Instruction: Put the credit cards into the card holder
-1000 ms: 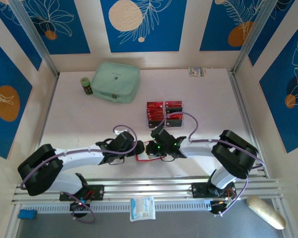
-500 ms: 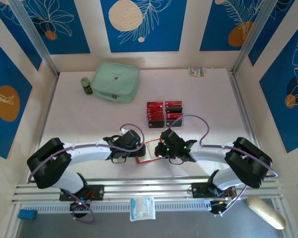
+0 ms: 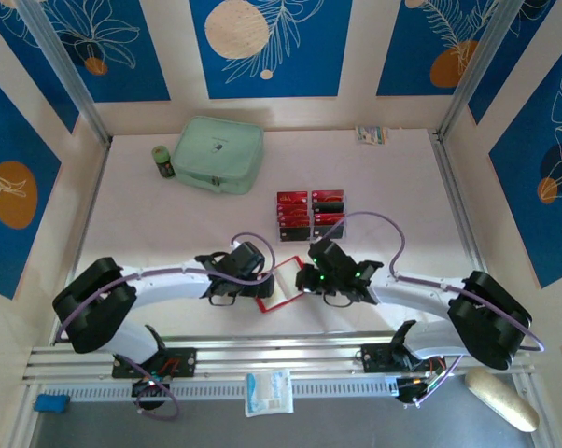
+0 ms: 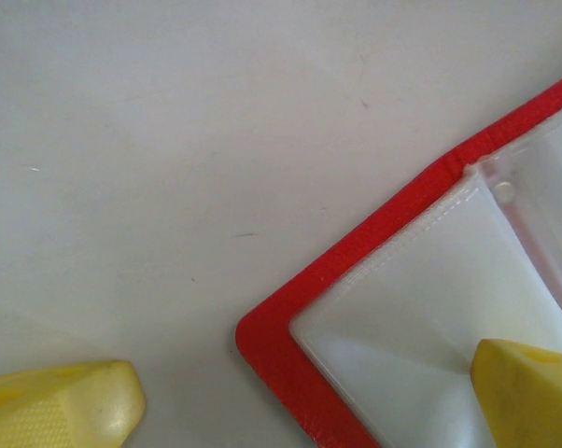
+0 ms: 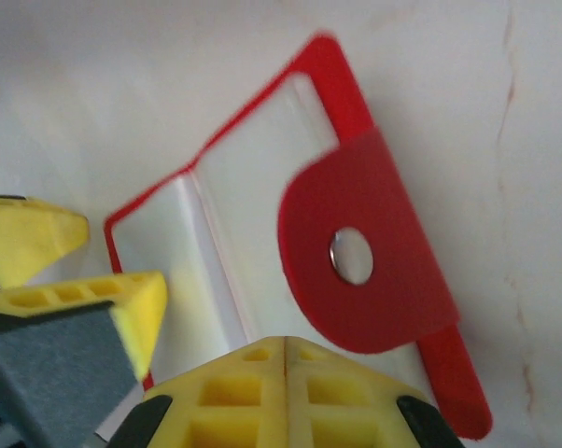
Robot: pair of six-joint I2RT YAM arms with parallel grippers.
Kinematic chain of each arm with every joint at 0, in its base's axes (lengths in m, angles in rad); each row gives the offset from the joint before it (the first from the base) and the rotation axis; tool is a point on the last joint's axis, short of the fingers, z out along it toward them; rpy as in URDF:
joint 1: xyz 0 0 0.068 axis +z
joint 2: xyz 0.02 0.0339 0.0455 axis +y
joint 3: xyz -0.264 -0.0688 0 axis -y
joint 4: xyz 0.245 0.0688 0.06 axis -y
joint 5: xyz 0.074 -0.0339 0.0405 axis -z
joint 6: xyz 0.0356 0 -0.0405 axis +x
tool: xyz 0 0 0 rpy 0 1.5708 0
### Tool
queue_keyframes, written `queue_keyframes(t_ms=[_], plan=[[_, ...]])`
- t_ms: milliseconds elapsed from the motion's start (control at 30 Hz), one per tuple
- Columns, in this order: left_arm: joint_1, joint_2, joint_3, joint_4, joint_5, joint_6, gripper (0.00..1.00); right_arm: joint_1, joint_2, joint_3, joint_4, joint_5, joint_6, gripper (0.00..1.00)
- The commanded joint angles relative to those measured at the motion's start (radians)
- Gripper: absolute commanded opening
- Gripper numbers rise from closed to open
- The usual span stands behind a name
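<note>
Red leather-like outside and pale grey-white inside, the small square folding card holder [image 3: 281, 283] lies opened flat on the white table [image 3: 393, 187], lower middle of the top view, between both grippers. Its upper edge climbs toward the upper right. In the right wrist view the fold runs top to bottom, and the rounded snap tab [image 5: 365, 252] lies over the right half. The left gripper [image 4: 290, 401] is spread wide astride one corner. The right gripper [image 5: 286, 355] has its yellow pads pressed together. The red-and-black credit cards [image 3: 309, 210] sit in rows just above.
</note>
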Motion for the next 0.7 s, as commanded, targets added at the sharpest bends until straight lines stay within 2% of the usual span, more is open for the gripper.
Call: queue_keyframes(t_ms=[0, 100, 200, 367, 533, 667], plan=[[0.076, 0.056, -0.017, -0.059, -0.159, 0.103, 1.00, -0.081, -0.040, 0.090, -0.089, -0.015, -0.124, 0.11], [0.090, 0.062, -0.002, -0.054, -0.159, 0.138, 1.00, -0.193, -0.038, 0.171, -0.149, -0.067, -0.240, 0.32], [0.107, 0.080, 0.020, -0.054, -0.158, 0.172, 1.00, -0.288, -0.001, 0.269, -0.204, -0.128, -0.369, 0.44], [0.134, 0.104, 0.049, -0.056, -0.151, 0.214, 1.00, -0.346, 0.103, 0.410, -0.293, -0.156, -0.530, 0.46], [0.149, 0.095, 0.059, -0.055, -0.138, 0.227, 1.00, -0.317, 0.194, 0.503, -0.329, -0.140, -0.641, 0.45], [0.163, 0.091, 0.068, -0.058, -0.133, 0.234, 1.00, -0.277, 0.281, 0.589, -0.376, -0.062, -0.714, 0.42]])
